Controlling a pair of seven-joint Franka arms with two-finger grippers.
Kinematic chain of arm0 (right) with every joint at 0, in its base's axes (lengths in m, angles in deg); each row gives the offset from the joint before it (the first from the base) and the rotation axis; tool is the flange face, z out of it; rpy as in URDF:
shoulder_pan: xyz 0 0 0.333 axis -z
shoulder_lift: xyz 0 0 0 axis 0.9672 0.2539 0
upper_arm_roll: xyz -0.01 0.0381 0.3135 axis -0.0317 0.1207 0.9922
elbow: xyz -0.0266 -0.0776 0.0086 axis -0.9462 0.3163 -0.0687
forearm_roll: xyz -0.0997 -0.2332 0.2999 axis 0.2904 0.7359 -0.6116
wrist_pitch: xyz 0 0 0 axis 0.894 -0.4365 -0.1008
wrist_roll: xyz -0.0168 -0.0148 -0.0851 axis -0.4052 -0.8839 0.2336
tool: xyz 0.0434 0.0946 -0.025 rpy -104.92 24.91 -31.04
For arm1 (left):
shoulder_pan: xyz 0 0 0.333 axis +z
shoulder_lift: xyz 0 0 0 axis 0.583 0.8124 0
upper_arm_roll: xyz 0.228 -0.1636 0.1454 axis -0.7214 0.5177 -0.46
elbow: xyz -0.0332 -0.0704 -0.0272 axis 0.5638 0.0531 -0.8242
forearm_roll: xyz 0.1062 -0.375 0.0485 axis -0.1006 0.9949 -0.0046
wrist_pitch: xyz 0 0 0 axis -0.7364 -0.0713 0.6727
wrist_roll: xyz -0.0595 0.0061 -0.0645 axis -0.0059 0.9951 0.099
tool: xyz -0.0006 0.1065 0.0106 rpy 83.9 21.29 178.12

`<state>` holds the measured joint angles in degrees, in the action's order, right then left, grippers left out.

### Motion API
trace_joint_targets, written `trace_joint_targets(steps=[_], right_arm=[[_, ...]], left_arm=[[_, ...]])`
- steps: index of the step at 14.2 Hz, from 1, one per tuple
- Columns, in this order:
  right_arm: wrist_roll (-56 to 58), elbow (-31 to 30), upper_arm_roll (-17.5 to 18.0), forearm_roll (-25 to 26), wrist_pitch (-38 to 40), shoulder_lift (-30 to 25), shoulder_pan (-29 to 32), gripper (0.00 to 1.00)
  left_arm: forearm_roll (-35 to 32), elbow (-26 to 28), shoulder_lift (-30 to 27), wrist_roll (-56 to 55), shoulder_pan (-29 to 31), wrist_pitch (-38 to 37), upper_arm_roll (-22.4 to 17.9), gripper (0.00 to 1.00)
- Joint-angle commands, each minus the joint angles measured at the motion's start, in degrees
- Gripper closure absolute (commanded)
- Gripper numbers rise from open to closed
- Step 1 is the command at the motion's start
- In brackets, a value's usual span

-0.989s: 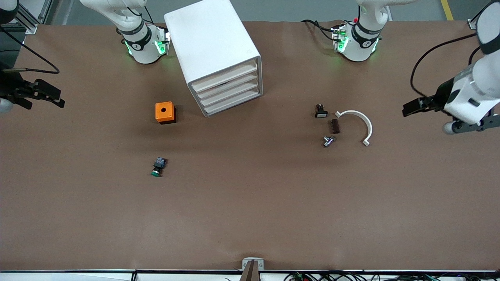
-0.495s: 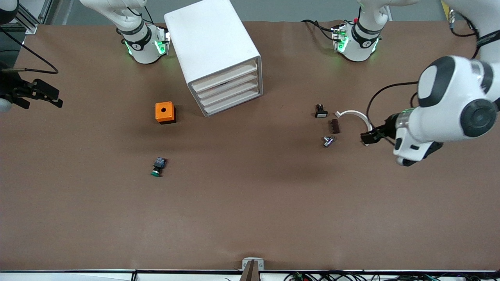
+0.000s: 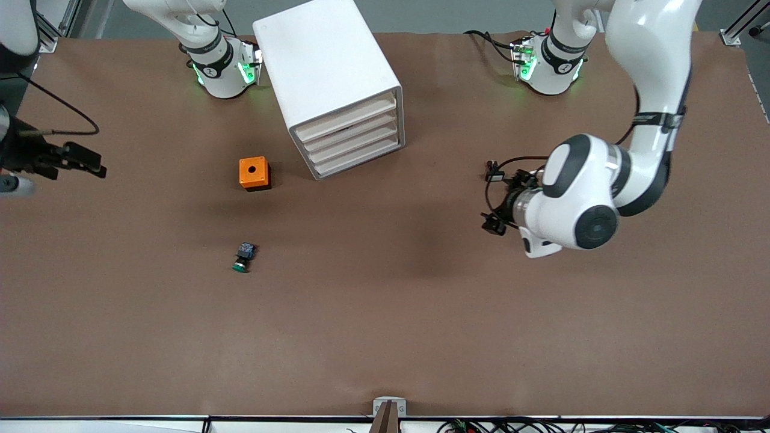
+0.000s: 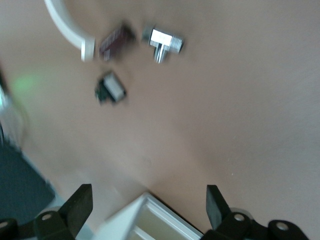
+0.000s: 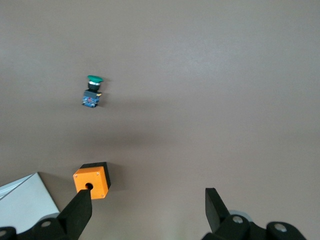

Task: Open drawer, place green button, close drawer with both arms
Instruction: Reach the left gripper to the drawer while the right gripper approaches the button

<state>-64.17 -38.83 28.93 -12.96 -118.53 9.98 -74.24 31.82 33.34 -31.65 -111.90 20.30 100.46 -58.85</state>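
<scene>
So here's me: left gripper [image 3: 494, 204] is up over the small parts toward my left arm's end of the table [image 3: 385, 337], fingers [image 4: 77, 207] spread wide with nothing between them. Under it sit a black switch [image 4: 111, 88], a dark brown block [image 4: 116, 39], a metal fitting [image 4: 164, 42] and a curved white bracket [image 4: 67, 26]. Right gripper [image 3: 75, 159] hangs high over the tabletop at my right arm's end, fingers [image 5: 77, 212] also apart and holding nothing. The button [image 3: 243, 257] lies on its side on open table, nearer the front camera than the orange box [image 3: 254, 173]. The cabinet [image 3: 328, 78] stands near the edge by the bases, every drawer [image 3: 352, 139] pushed in.
</scene>
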Motion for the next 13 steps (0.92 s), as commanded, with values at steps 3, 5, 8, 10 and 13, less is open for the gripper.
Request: trace_joint_targets(steps=[3, 5, 8, 10, 13], right_arm=[[1.10, 3.49, 0.60, 0.49, -0.39, 5.00, 3.42, 0.00], [0.49, 3.41, 0.60, 0.49, -0.31, 5.36, 3.34, 0.00], [-4.24, 1.66, 0.69, -0.30, -0.13, 4.92, 2.73, 0.00], [-9.07, -0.80, 1.04, -1.44, -3.01, 5.01, 1.85, 0.00], [-16.53, -7.21, 1.04, -5.05, -14.68, 5.44, -2.70, 0.00]], left_arm=[[10.74, -2.57, 6.47, -22.23, -6.68, -0.74, -0.27, 0.00], [19.43, -2.57, 9.63, -27.95, -8.10, -0.74, -0.27, 0.00], [30.61, -2.57, 13.85, -35.60, -9.68, -0.22, -0.36, 0.00], [33.52, -2.48, 15.18, -38.86, -12.74, 0.75, -0.36, 0.00], [37.82, -2.48, 17.81, -42.56, -16.09, 3.21, -0.36, 0.17]])
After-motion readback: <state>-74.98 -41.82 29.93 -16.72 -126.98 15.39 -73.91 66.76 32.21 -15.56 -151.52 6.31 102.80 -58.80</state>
